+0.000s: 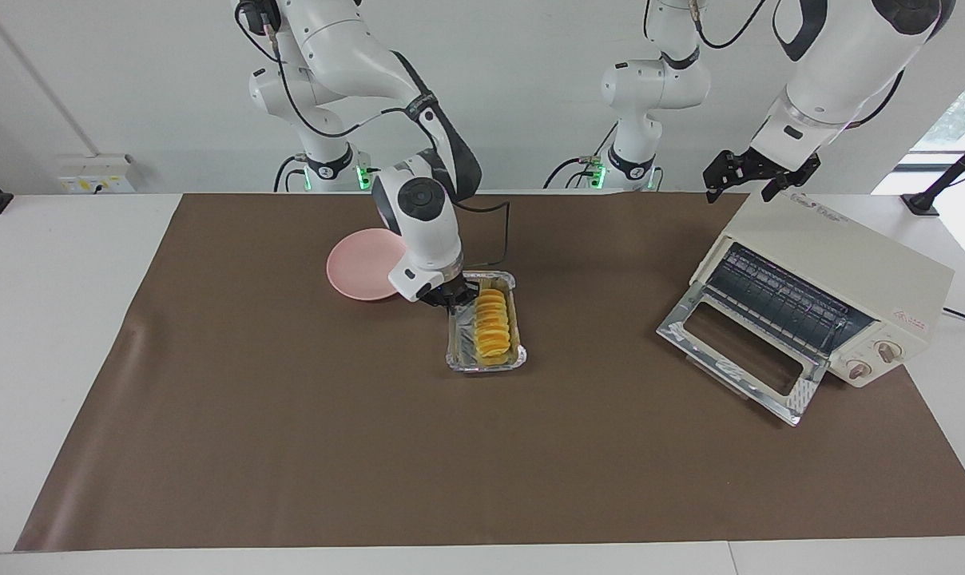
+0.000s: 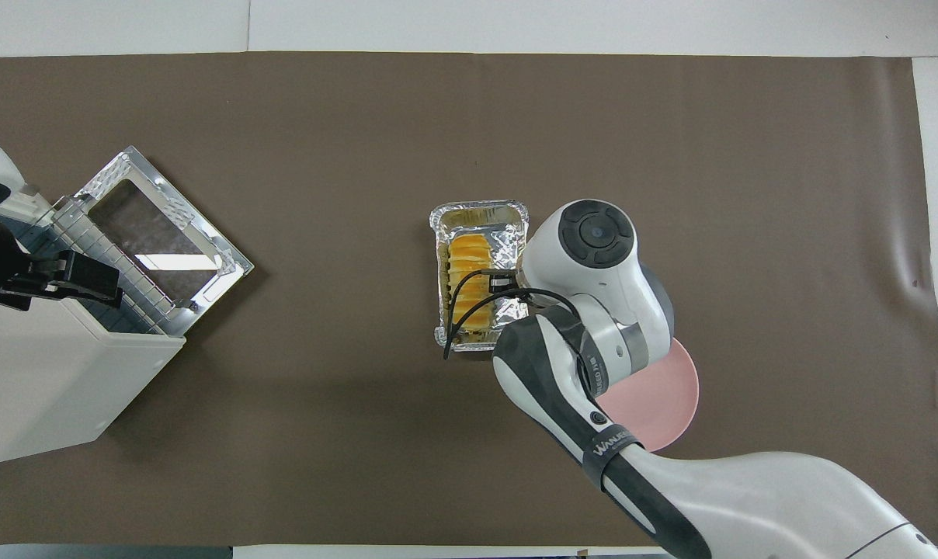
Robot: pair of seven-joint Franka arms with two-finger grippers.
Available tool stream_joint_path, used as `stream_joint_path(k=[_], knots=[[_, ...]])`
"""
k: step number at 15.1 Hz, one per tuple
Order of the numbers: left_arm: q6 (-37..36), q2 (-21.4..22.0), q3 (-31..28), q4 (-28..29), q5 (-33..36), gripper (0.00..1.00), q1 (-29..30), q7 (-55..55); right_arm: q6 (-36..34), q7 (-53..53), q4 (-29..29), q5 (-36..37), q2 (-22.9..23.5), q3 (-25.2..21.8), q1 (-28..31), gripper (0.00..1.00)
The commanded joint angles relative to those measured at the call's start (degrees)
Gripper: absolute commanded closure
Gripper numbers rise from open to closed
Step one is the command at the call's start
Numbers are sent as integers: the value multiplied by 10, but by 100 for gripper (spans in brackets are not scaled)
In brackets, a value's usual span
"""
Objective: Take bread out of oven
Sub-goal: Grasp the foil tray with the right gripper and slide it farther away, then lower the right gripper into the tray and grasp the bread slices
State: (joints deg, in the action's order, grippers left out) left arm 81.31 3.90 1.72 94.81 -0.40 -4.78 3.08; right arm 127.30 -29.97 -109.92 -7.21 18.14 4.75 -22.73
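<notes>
Bread in a foil tray, out of the oven, with the right fingers clenched on the tray's rim.

Facing view: the bread (image 1: 492,324) lies in a foil tray (image 1: 485,363) on the brown mat (image 1: 291,447) in the middle of the worktop (image 1: 51,319). The right gripper (image 1: 448,297) is down at the middle of the tray's long side, its fingers pinched shut on the rim. A pink plate (image 1: 363,263) sits just beside it. The oven (image 1: 818,299) stands at the left arm's end, its door (image 1: 742,351) folded down. The left gripper (image 1: 750,172) hangs over the oven's top, fingers spread wide and holding nothing.

Overhead view: the bread (image 2: 467,272) fills one side of the tray (image 2: 481,213). The right arm (image 2: 593,310) covers part of the plate (image 2: 659,404). The left gripper (image 2: 65,276) is over the oven (image 2: 57,373).
</notes>
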Motion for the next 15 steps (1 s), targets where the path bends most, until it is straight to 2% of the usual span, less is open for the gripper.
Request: stream_joint_path(k=[1, 3, 6, 10, 14, 15], knots=[[13, 17, 1, 20, -9, 0, 7, -4, -49, 45, 43, -42, -8, 2, 78, 100], [13, 17, 0, 20, -9, 0, 7, -4, -48, 94, 44, -52, -9, 3, 136, 100], [13, 17, 0, 20, -9, 0, 7, -4, -46, 173, 30, -55, -10, 3, 190, 100], [13, 17, 0, 20, -9, 0, 7, -4, -38, 241, -2, -69, -15, 2, 211, 100], [13, 17, 0, 20, -9, 0, 7, -4, -30, 261, 0, -68, -14, 1, 208, 100], [13, 17, 0, 20, -9, 0, 7, -4, -31, 265, 2, -65, -14, 1, 208, 64]])
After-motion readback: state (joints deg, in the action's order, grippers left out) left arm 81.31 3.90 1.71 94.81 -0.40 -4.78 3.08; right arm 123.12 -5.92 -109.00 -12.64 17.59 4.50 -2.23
